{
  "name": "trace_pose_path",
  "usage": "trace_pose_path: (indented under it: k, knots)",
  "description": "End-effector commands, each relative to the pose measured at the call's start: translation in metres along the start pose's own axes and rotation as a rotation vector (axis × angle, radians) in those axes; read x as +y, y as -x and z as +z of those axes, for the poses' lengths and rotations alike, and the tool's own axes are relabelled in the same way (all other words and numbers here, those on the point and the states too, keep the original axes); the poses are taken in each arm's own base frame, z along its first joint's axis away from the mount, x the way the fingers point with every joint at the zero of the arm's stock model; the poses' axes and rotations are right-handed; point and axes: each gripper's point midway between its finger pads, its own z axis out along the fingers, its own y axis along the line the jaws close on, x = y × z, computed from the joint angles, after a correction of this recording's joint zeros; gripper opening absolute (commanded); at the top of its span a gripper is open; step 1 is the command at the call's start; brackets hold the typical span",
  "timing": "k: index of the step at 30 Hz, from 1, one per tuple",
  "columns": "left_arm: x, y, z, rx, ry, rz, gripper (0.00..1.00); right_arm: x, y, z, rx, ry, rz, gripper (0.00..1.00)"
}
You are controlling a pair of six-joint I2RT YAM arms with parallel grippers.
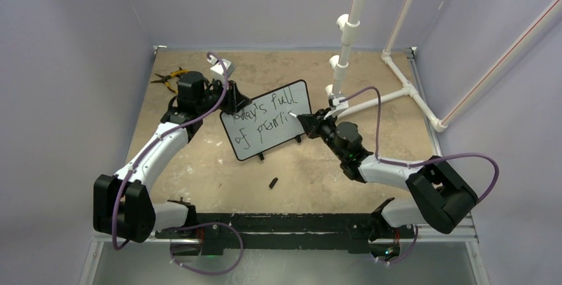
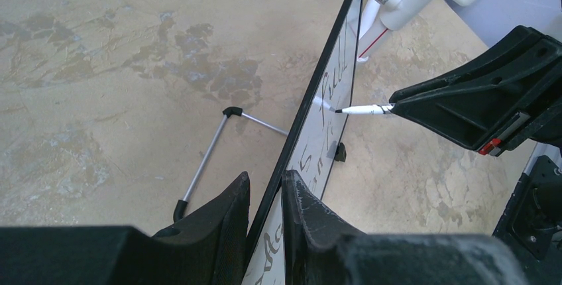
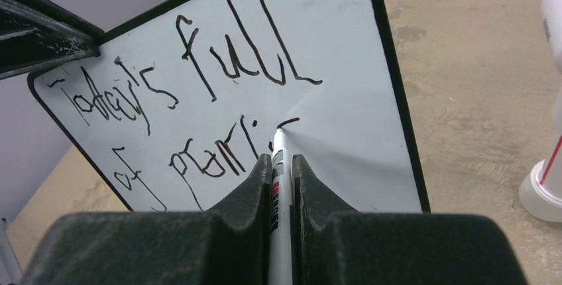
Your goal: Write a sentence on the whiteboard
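Top external view shows us the whiteboard point(image 1: 268, 119) standing tilted near the middle of the tan table point(image 1: 199, 172), between our two arms. Our left gripper point(image 2: 265, 189) is clamped on the board's top edge, one finger on each face. Our right gripper point(image 3: 281, 166) is clenched around a white marker point(image 3: 279, 146), its tip touching the board beside the sentence point(image 3: 199, 99), which reads roughly "Today's full" above "of promi". A small black object point(image 1: 273, 183) lies on the table in front of the board.

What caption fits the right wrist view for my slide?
Right hand holds the marker tip against the whiteboard, the sentence unfinished.
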Motion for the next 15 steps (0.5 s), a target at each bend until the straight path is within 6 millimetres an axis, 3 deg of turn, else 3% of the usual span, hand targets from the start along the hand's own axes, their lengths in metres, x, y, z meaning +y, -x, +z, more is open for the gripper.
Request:
trace_pose_path:
  k: [1,8,15]
  knots:
    - [0.001,-0.032,0.004,0.095,0.004,-0.060,0.22,0.011,0.000,0.002,0.003,0.067,-0.017,0.00]
    - [0.001,-0.032,0.004,0.096,0.004,-0.061,0.22,-0.001,-0.010,-0.006,0.022,0.020,0.011,0.00]
    - [0.000,-0.031,0.003,0.092,0.004,-0.058,0.22,-0.016,-0.007,-0.014,0.012,-0.067,0.025,0.00]
